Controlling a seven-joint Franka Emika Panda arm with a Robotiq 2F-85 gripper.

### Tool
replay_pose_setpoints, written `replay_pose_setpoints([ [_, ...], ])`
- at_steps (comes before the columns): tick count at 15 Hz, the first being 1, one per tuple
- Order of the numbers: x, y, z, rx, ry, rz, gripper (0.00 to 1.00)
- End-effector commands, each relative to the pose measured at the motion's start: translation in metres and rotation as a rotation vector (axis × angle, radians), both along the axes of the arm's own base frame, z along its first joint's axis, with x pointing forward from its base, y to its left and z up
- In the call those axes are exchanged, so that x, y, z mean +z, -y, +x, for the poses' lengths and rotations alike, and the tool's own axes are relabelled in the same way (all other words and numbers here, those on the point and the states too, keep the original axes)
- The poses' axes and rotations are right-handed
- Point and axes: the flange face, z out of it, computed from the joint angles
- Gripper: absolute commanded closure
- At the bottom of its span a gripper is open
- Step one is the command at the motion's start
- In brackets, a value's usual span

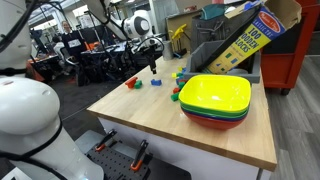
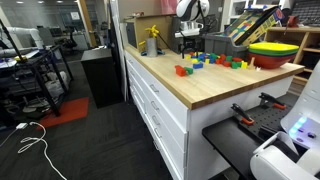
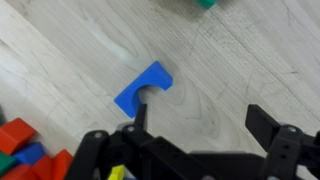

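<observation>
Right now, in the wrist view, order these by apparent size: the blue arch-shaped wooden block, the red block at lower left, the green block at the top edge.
1. the blue arch-shaped wooden block, largest.
2. the red block, smaller.
Unranked: the green block, cut off by the frame, so only a sliver shows.

Butcher-block worktop (image 2: pixel 165 78) over white drawers (image 2: pixel 155 105). In exterior views, dark carpet (image 2: pixel 100 140) at seven o'clock, red tool cabinet (image 1: pixel 290 55) at two.
</observation>
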Motion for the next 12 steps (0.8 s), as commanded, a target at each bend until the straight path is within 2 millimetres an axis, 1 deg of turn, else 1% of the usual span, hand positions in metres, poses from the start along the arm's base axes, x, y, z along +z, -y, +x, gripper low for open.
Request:
replay_pose_setpoints([
  [1,0.004,-0.007,0.001,-0.155,-0.046,-0.064,0.00],
  [4,0.002,-0.012,0.006,-0.244,-0.062,-0.061,0.00],
  [9,-0.001,-0.014,0.022,-0.311,-0.056,-0.041,0.00],
  [12,-0.010,-0.013,0.023,-0.335,-0.069,-0.042,0.00],
])
